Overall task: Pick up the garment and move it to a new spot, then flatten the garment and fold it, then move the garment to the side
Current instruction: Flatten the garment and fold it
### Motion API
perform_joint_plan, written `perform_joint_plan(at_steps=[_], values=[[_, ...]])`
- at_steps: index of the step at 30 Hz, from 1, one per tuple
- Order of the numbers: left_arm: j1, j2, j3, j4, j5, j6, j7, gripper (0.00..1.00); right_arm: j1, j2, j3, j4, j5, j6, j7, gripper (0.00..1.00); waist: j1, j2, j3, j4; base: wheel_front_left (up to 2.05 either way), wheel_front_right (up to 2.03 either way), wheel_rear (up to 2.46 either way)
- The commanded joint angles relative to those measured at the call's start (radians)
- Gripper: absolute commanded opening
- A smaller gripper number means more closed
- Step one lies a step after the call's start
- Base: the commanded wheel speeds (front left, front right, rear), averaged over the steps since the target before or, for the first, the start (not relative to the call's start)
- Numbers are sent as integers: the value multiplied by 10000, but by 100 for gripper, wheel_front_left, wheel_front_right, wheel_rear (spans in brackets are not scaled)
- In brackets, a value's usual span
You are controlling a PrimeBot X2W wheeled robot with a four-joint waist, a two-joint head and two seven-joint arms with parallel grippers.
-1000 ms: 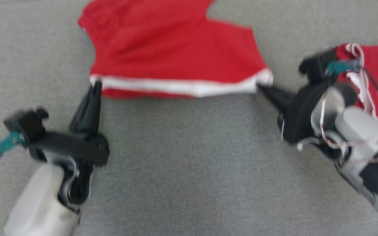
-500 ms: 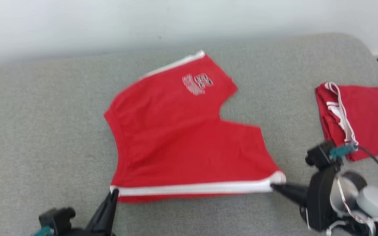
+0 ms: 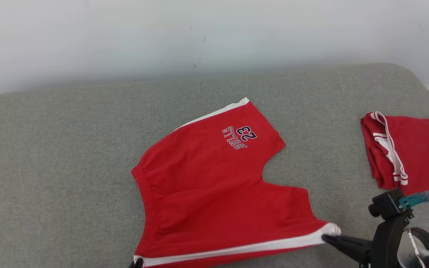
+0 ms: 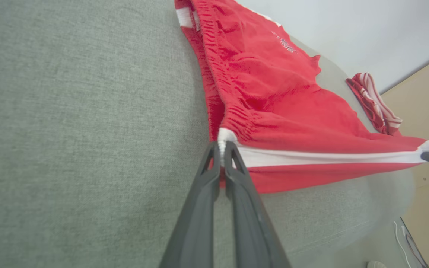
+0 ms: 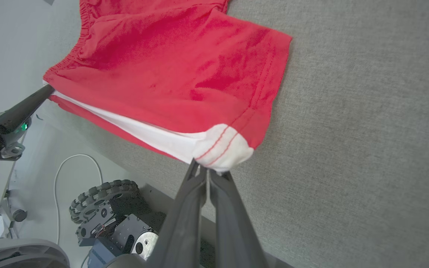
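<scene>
The garment (image 3: 214,186), red shorts, lies on the grey cushion (image 3: 62,149). The left gripper (image 4: 221,150) and right gripper (image 5: 207,170) each pinch one end of its white-striped near edge. Equal, low tension should settle the cloth flat.

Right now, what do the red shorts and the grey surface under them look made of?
The red shorts: likely a soft matte knit, cotton or polyester unclear; the cloth wrinkles and the waistband gathers. The grey upholstered surface: coarse woven fabric, matte, with a flecked weave visible; the rounded corner suggests padding.
</scene>
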Motion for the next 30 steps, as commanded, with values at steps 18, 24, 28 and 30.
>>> perform_joint_plan(at_steps=[18,24,28,30], values=[[-3271,-757,62,29,179,217,404,0,-2966,1534,-1313,1334,-2806,-27,-657,0,1,2,959,664,0,0,0],[-4488,-1294,24,890,336,281,223,0,-4353,2060,-831,2364,-3268,-27,-633,0,1,2,1581,984,0,0,0],[-5222,-1608,99,1475,410,403,15,0,-5249,2318,-566,3099,-3487,-27,-889,0,1,2,1991,1167,0,0,0],[-5561,-1748,169,1732,462,454,-105,0,-5654,2432,-440,3471,-3628,-27,-1079,0,1,2,2180,1252,0,0,0]])
